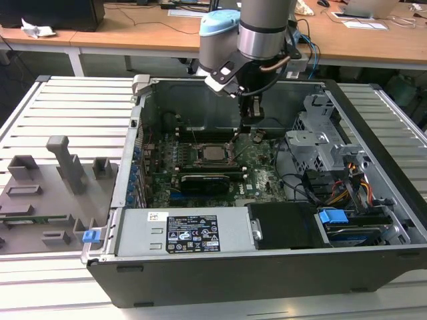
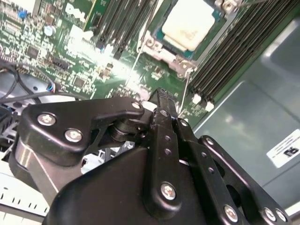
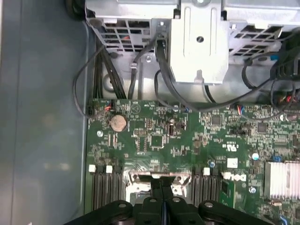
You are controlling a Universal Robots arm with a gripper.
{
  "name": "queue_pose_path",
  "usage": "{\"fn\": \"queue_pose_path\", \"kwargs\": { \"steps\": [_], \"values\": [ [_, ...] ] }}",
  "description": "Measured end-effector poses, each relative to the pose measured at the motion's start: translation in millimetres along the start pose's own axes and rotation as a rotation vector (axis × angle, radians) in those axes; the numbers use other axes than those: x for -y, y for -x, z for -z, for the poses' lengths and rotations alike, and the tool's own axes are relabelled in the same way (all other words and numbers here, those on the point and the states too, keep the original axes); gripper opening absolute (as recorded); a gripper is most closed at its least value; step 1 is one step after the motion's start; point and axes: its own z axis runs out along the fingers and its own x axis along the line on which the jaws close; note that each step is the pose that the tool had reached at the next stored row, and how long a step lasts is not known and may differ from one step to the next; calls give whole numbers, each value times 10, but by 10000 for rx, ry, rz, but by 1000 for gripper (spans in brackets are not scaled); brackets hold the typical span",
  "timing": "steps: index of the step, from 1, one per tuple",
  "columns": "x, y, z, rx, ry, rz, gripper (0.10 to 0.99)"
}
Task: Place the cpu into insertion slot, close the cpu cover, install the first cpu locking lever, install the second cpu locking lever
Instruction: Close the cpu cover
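cpu (image 2: 187,22) seated in second wrist view, end effector (image 2: 162,99) closed

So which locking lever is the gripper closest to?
The lever beside the white-tabbed memory slots, right at the gripper tip; the other lever stands farther off.

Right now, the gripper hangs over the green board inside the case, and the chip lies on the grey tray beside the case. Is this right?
One thing is wrong: the chip lies not on the tray but in the socket on the green board, as the second wrist view shows. The gripper does hang over that board inside the case.
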Motion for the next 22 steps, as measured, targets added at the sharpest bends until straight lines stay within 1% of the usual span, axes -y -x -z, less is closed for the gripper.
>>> {"fn": "queue_pose_path", "kwargs": {
  "steps": [10,12,15,17,20,22],
  "values": [
    [-199,-9,-36,29,-25,-9,106],
    [-226,-11,-47,35,-29,-11,106],
    [-252,-19,-80,43,-46,-18,106],
    [-259,-23,-119,53,-63,-21,106],
    [-258,-23,-174,54,-78,-23,106],
    [-240,-24,-189,55,-78,-21,106]
  ]
}}
